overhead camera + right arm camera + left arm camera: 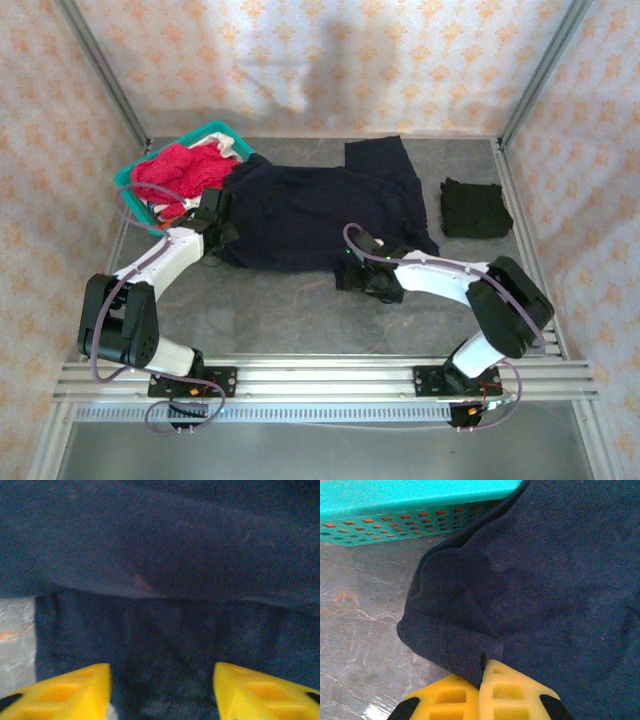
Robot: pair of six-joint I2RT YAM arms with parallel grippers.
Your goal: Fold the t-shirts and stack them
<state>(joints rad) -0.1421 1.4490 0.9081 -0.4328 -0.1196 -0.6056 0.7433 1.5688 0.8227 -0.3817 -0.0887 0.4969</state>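
Navy t-shirt (310, 215) spread mid-table, unfolded. Left gripper (481, 672) pinches its edge near teal basket (395, 497); right gripper (162, 680) fingers apart over near hem. Black t-shirt (476, 208) folded at right; magenta t-shirt (185, 168) waits in basket.

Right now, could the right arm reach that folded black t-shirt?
Probably yes: the black t-shirt lies apart on the table near that arm, nothing between, though the right gripper is open over the navy t-shirt.
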